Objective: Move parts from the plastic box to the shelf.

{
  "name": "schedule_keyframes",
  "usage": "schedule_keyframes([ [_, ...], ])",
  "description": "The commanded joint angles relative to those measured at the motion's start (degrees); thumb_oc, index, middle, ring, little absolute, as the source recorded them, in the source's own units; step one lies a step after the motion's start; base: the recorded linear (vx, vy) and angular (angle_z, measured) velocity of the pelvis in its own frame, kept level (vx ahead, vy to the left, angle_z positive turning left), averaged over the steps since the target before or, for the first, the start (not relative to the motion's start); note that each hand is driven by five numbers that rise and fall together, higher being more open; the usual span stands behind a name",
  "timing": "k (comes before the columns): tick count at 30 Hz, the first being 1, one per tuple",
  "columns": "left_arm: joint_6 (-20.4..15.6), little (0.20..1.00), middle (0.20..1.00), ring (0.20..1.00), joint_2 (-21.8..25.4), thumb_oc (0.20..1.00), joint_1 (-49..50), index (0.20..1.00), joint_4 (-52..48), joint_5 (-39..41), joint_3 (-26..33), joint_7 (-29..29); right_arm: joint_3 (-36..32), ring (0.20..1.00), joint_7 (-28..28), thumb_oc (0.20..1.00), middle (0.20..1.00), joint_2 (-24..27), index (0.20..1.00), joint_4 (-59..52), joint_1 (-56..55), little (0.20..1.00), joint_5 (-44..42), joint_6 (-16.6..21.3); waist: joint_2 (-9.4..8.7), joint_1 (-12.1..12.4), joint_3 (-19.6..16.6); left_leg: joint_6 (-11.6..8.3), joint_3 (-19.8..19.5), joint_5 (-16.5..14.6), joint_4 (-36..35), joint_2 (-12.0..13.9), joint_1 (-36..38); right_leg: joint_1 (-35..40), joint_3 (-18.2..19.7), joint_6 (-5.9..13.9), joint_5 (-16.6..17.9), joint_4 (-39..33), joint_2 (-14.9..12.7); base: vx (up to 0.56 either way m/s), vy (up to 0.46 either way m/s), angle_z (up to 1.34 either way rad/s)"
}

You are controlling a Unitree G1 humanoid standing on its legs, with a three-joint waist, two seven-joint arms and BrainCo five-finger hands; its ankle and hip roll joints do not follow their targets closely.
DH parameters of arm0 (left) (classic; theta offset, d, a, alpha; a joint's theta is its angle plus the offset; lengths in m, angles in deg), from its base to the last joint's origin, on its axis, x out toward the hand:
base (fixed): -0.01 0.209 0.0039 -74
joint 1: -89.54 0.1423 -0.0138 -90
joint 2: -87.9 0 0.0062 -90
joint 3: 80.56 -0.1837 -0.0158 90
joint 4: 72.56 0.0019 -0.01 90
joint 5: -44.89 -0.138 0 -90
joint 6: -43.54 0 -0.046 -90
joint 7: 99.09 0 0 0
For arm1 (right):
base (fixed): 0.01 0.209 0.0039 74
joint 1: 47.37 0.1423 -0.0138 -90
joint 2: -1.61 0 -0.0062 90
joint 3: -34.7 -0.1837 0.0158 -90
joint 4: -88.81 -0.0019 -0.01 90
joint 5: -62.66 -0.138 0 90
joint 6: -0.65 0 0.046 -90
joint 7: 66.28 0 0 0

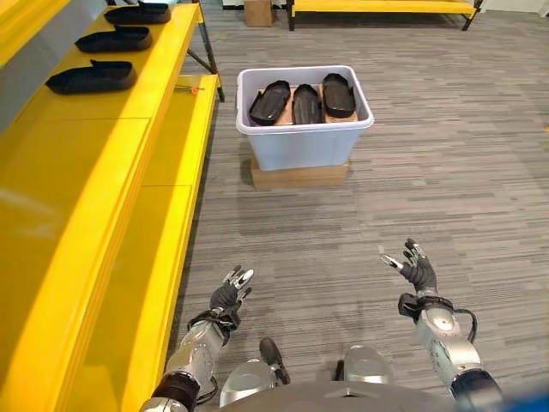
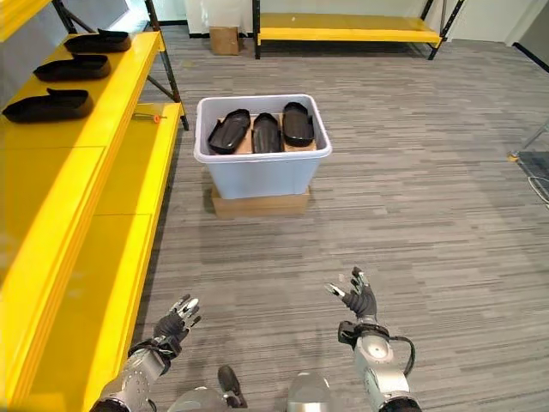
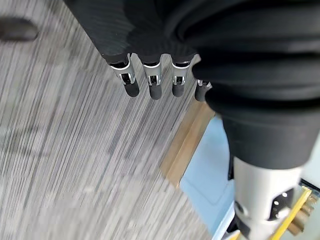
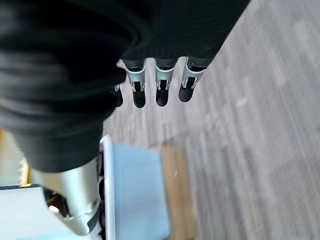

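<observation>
- I see a pale translucent plastic box [image 1: 304, 129] standing on the grey striped carpet floor [image 1: 446, 172], ahead of me and well apart from both arms.
- The box sits on a flat brown cardboard slab [image 1: 300, 176] that sticks out a little past its base.
- Inside the box lie three black oval moulded parts [image 1: 304, 103], side by side and touching or nearly so, resting on brown cardboard.
- To my left runs a long yellow metal shelf [image 1: 94, 172] with an upper and a lower level.
- Three more black moulded parts [image 1: 92, 77] lie in a row along the upper level, spaced apart from each other.
- My left robot hand [image 1: 228, 293] hangs low over the carpet just beside the shelf's lower edge, fingers straight and spread, holding nothing.
- My right robot hand [image 1: 416, 268] hovers over bare carpet on the other side, fingers loosely extended with the thumb apart, also empty.
- A second yellow shelf [image 2: 343, 30] and a small brown cardboard carton [image 2: 225, 39] stand at the far end of the room.
</observation>
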Motion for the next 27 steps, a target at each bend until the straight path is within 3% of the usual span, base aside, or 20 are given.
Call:
schedule_keyframes([
  [1, -2.3, 1.000, 1.000, 1.000, -0.8, 1.000, 1.6, 1.000, -3.7, -2.6, -1.9, -0.2, -0.1, 1.000, -0.7, 1.000, 1.000, 1.8, 1.000, -0.5, 1.5, 1.000, 1.3, 2.8, 1.97, 0.5, -3.4, -1.01, -2.3, -2.0, 0.5, 1.8, -3.6, 4.4, -4.9, -0.87, 12.3, -2.1, 3.2, 0.12, 0.116, -0.14],
  [2, -2.9, 1.000, 1.000, 1.000, -0.7, 1.000, 1.9, 1.000, -3.9, -2.7, -2.1, -0.2, 0.0, 1.000, -0.8, 1.000, 1.000, 1.9, 1.000, -0.5, 1.8, 1.000, 1.3, 2.8, 2.34, 0.5, -3.0, -1.08, -2.3, -2.0, 0.1, 1.7, -2.8, 2.3, -5.3, -1.43, 11.5, -2.3, 3.0, 0.18, 0.029, -0.11],
  [3, -3.4, 1.000, 1.000, 1.000, -0.6, 1.000, 2.3, 1.000, -4.9, -2.5, -2.4, -0.5, -0.4, 1.000, -1.1, 1.000, 1.000, 2.2, 1.000, -0.9, 2.0, 1.000, 0.7, 3.0, 3.15, 0.0, -2.0, -2.03, -2.9, -1.9, -0.3, 2.2, -0.9, -0.3, -6.9, -3.52, 7.9, -8.9, 3.0, 0.20, -0.003, -0.10],
  [4, -3.5, 1.000, 1.000, 1.000, -0.5, 1.000, 2.4, 1.000, -5.1, -2.6, -2.4, -0.6, -0.6, 1.000, -1.2, 1.000, 1.000, 2.3, 1.000, -1.0, 1.9, 1.000, 0.7, 3.0, 3.29, 0.0, -1.8, -2.24, -3.0, -1.9, -0.3, 2.3, -0.6, -0.3, -7.2, -3.86, 7.4, -10.2, 3.1, 0.22, -0.087, -0.05],
  [5, -3.2, 1.000, 1.000, 1.000, -0.3, 1.000, 2.2, 1.000, -5.6, -2.9, -2.4, -0.6, -1.1, 1.000, -1.2, 1.000, 1.000, 2.3, 1.000, -1.2, 1.7, 1.000, 0.4, 3.0, 3.21, -0.1, -1.5, -2.57, -3.4, -2.4, 0.1, 2.5, 0.0, -0.3, -7.8, -4.13, 8.1, -16.4, 2.1, 0.15, -0.141, -0.01],
  [9, -1.8, 1.000, 1.000, 1.000, 0.9, 1.000, 1.6, 1.000, -7.0, -4.1, -3.0, -0.2, -1.8, 1.000, -1.6, 1.000, 1.000, 1.9, 1.000, -1.7, 0.8, 1.000, -0.5, 3.2, 2.02, -0.3, -0.4, -3.40, -4.2, -4.7, 1.0, 2.8, 1.5, -0.6, -7.6, -2.03, 17.3, -34.9, -2.3, 0.17, -0.225, 0.26],
  [11, -2.8, 1.000, 1.000, 1.000, 1.6, 1.000, 1.6, 1.000, -6.1, -4.9, -3.9, -0.2, -2.0, 1.000, -3.5, 1.000, 1.000, 0.7, 1.000, -1.0, 0.8, 1.000, -0.4, 3.0, 1.45, -0.4, 0.8, -4.05, -4.3, -7.3, 1.8, 3.6, 3.2, -2.8, -5.8, 0.52, 24.1, -44.2, -6.2, 0.30, -0.359, 0.24],
  [14, -4.0, 1.000, 1.000, 1.000, 2.0, 1.000, 3.0, 1.000, -6.1, -7.0, -5.5, -2.4, -2.9, 1.000, -6.6, 1.000, 1.000, -0.9, 1.000, 0.1, -0.1, 1.000, -0.6, 3.3, 0.98, 0.0, 1.5, -4.75, -3.1, -9.4, 4.1, 5.6, 4.4, -2.0, -6.3, 1.66, 26.8, -48.3, -8.6, 0.36, -0.456, 0.16],
  [16, -3.3, 1.000, 1.000, 1.000, 2.0, 1.000, 3.2, 1.000, -6.6, -8.1, -6.3, -3.1, -3.9, 1.000, -8.0, 1.000, 1.000, -0.2, 1.000, 0.6, -1.3, 1.000, 0.5, 3.9, 0.33, -0.5, 0.3, -5.53, -4.2, -9.9, 7.2, 6.6, 3.1, 1.9, -5.4, 1.19, 25.2, -50.2, -6.4, 0.47, -0.581, 0.40],
  [19, -2.6, 1.000, 1.000, 1.000, 1.8, 1.000, 3.5, 1.000, -6.5, -6.8, -5.8, -1.8, -4.0, 1.000, -8.9, 1.000, 1.000, 0.7, 1.000, 0.8, -1.3, 1.000, 1.1, 2.5, -0.02, -0.5, -0.3, -6.05, -3.1, -10.6, 9.1, 7.3, 3.4, 3.4, -7.2, 0.48, 22.4, -49.4, -5.2, 0.31, -0.344, 0.46],
  [23, -2.8, 1.000, 1.000, 1.000, 0.6, 1.000, 4.8, 1.000, -6.4, -6.1, -4.2, 0.5, -4.4, 1.000, -7.8, 1.000, 1.000, 2.4, 1.000, 2.7, -0.9, 1.000, -1.4, 3.3, -0.04, -1.0, -1.8, -6.71, -1.4, -12.2, 13.3, 8.9, 4.4, 4.2, -8.2, -2.02, 16.1, -46.5, -1.8, 0.30, -0.343, -0.21],
  [25, -2.9, 1.000, 1.000, 1.000, -0.5, 1.000, 5.4, 1.000, -6.1, -5.6, -3.2, 1.5, -5.1, 1.000, -6.7, 1.000, 1.000, 3.4, 1.000, 3.7, -0.7, 1.000, -0.7, 2.9, 0.56, -1.2, -2.6, -7.98, -0.9, -10.3, 17.2, 10.5, 4.3, 4.8, -8.5, -4.92, 12.5, -45.3, 1.4, 0.41, -0.530, -0.26],
  [26, -3.8, 1.000, 1.000, 1.000, -1.4, 1.000, 5.6, 1.000, -5.1, -4.9, -2.3, 2.1, -5.1, 1.000, -5.4, 1.000, 1.000, 4.5, 1.000, 4.6, -0.6, 1.000, -0.1, 2.6, 0.99, -1.6, -3.4, -9.92, -0.1, -6.2, 22.4, 12.8, 3.7, 6.1, -8.9, -7.89, 9.4, -45.3, 4.7, 0.36, -0.522, -0.47],
  [27, -4.2, 1.000, 1.000, 1.000, -1.9, 1.000, 5.5, 1.000, -4.5, -4.5, -2.2, 2.1, -5.3, 1.000, -4.8, 1.000, 1.000, 5.0, 1.000, 5.0, -0.4, 1.000, 0.0, 2.6, 1.17, -1.7, -3.7, -10.86, 0.5, -4.5, 25.0, 13.9, 3.2, 6.8, -9.2, -9.04, 8.1, -45.5, 5.9, 0.39, -0.580, -0.52],
])
